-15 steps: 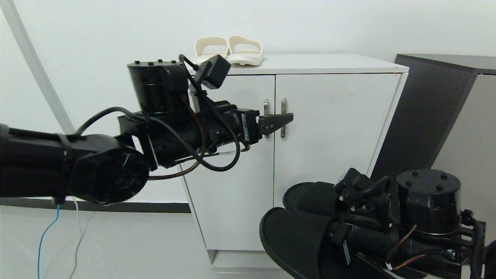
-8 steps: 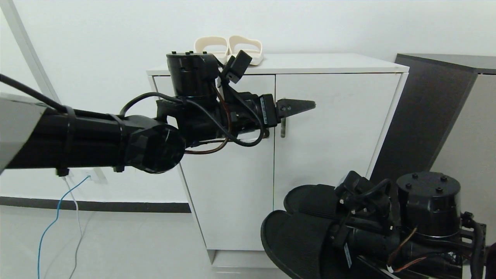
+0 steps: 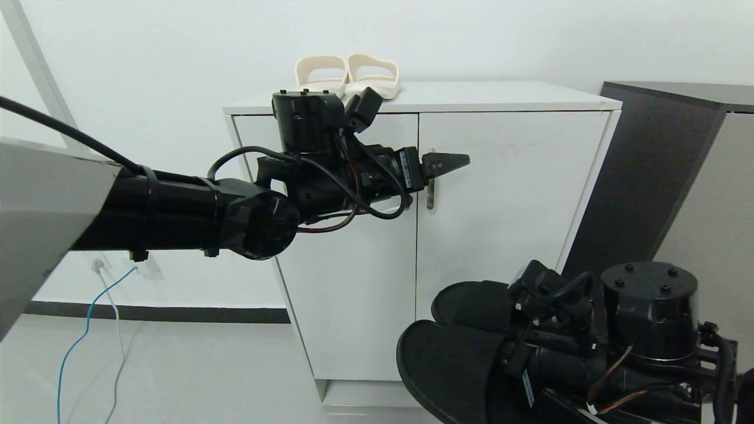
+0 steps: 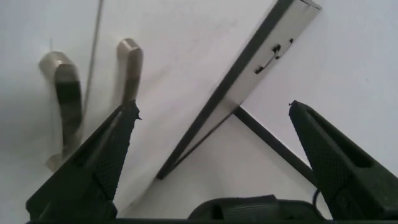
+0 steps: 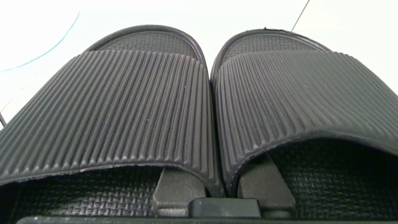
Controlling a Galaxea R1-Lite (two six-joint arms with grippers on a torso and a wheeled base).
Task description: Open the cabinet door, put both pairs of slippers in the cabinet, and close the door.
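A pair of black slippers [image 3: 465, 341] hangs low at the front right, side by side, with my right gripper [image 5: 221, 190] shut on them, its fingers [image 5: 176, 188] tucked under the ribbed straps [image 5: 124, 106]. A cream pair [image 3: 349, 73] rests on top of the white cabinet [image 3: 506, 194], whose two doors are shut. My left gripper [image 3: 453, 160] is open and level with the top of the metal handles [image 3: 431, 191] at the door seam. In the left wrist view one finger [image 4: 102, 162] sits just beside the handles [image 4: 129, 65].
A dark grey unit [image 3: 660, 176] stands right of the cabinet. Blue and white cables [image 3: 88, 330] trail down the wall to the floor at the lower left. My left arm [image 3: 194, 215] stretches across in front of the left door.
My left arm has stretched forward, carrying its gripper level and rightward to the tops of the handles, then slightly back left. The right arm and black slippers have stayed put.
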